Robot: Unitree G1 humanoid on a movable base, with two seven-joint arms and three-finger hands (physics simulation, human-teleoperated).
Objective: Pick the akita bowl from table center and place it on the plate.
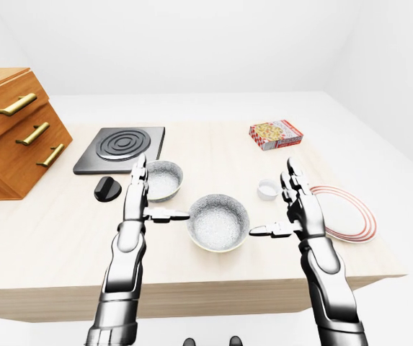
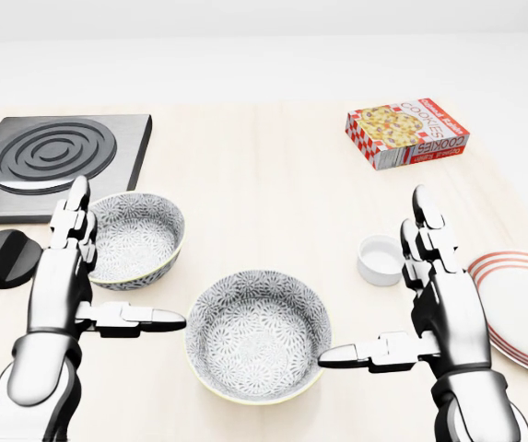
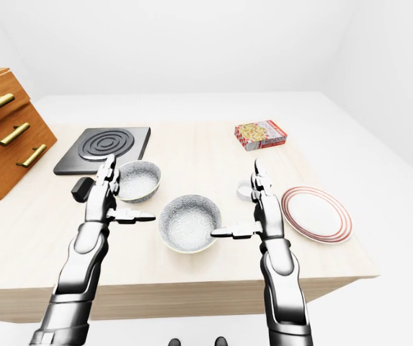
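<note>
The akita bowl (image 2: 257,333), grey-patterned with a pale rim, stands on the table's middle, low in the head view. My left hand (image 2: 116,276) is open just left of it, fingers upright and thumb pointing at its rim. On the bowl's right my right hand (image 2: 388,308) is open the same way, its thumb tip almost at the rim. Neither hand closes on the bowl. The white plate (image 2: 522,308) with red rings lies at the right edge, past my right hand.
A second patterned bowl (image 2: 134,237) sits behind my left hand, beside a black knob (image 2: 5,258) and a black hob (image 2: 56,157). A small white cup (image 2: 379,260) stands between bowl and plate. A cookie box (image 2: 407,134) lies upper right; a wooden drawer cabinet (image 1: 11,130) stands far left.
</note>
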